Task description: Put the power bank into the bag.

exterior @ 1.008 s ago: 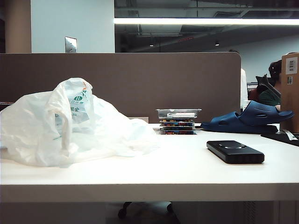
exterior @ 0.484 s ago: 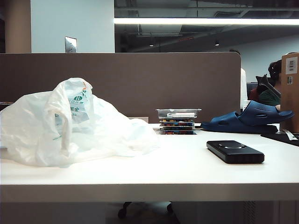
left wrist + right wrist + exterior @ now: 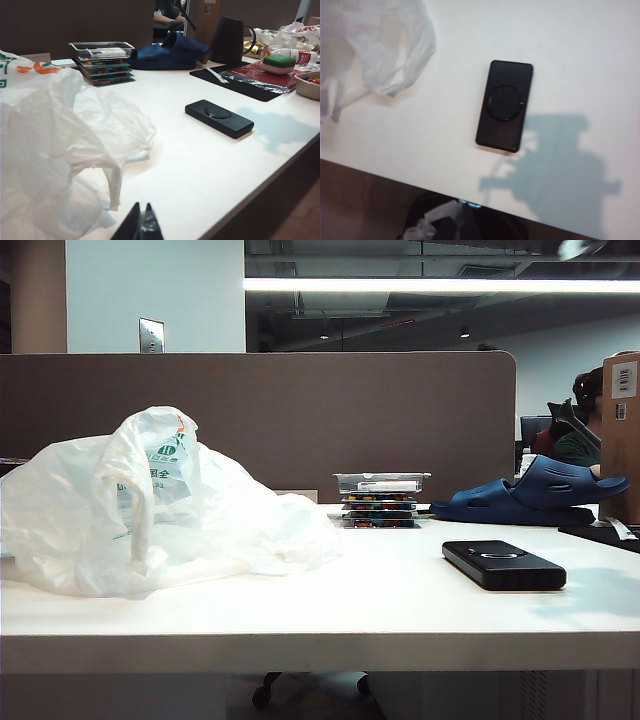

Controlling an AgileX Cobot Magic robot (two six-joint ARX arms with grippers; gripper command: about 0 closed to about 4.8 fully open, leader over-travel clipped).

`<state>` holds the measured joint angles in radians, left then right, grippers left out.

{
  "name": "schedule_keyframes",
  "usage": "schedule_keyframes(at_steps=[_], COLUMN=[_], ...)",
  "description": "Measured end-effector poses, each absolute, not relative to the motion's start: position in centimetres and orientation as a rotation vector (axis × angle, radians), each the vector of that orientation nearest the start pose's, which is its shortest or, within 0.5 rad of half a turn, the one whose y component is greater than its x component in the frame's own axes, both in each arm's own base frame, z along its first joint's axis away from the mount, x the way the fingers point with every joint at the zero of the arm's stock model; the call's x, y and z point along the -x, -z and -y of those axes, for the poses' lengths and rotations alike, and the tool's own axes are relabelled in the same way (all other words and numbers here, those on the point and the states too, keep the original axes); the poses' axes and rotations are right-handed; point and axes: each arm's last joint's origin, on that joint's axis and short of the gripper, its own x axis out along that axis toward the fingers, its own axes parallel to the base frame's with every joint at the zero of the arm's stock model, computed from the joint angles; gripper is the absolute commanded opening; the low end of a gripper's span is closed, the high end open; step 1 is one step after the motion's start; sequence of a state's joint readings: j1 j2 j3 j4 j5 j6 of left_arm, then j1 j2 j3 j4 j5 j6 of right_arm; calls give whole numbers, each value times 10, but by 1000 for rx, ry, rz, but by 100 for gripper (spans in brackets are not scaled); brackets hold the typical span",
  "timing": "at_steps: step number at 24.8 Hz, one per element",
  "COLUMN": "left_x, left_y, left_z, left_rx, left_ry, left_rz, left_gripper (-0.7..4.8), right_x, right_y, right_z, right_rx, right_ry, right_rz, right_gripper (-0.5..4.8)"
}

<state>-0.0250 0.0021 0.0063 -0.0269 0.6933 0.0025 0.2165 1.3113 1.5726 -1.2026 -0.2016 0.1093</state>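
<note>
Your power bank (image 3: 504, 105) lies flat on the worktop (image 3: 380, 605) beside the bag (image 3: 150, 505); left gripper (image 3: 141, 226) low by the bag, jaws together; right gripper, seemingly above the power bank, closed too.

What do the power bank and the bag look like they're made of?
Power bank: probably hard plastic with a matte black finish; it shows rounded corners, a faint sheen and a ring mark on top. Bag: thin translucent white plastic film, crinkled and slumped, with green and orange print.
</note>
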Motion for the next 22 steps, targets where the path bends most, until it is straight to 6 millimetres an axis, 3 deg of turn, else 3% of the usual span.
schedule_keyframes(at_steps=[2,5,9,15,16,17,19,22], left_x=[-90,-90,-90,-90,-90,-90,-90,-90], left_y=[-163,-163,-163,-163,-163,-163,-163,-163], left_z=[21,21,21,21,21,21,21,21], left_rx=[5,5,5,5,5,5,5,5], left_ry=[718,718,718,718,718,718,718,718], left_rz=[-21,-21,-21,-21,-21,-21,-21,-21], left_gripper=[-6,-6,-6,-6,-6,-6,-6,-6], right_x=[-242,-269,-292,-322,-326,-329,-336,-345], right_y=[-392,-370,-344,-312,-308,-305,-298,-287], right_z=[-65,-75,-83,-93,-94,-94,-95,-102], right_rx=[-98,-111,-104,-41,-40,-39,-24,4], right_ry=[-345,-316,-304,-228,-225,-223,-201,-184], right_rz=[-1026,-1120,-1215,-1250,-1253,-1253,-1248,-1239], right_gripper=[55,61,159,241,268,360,479,479])
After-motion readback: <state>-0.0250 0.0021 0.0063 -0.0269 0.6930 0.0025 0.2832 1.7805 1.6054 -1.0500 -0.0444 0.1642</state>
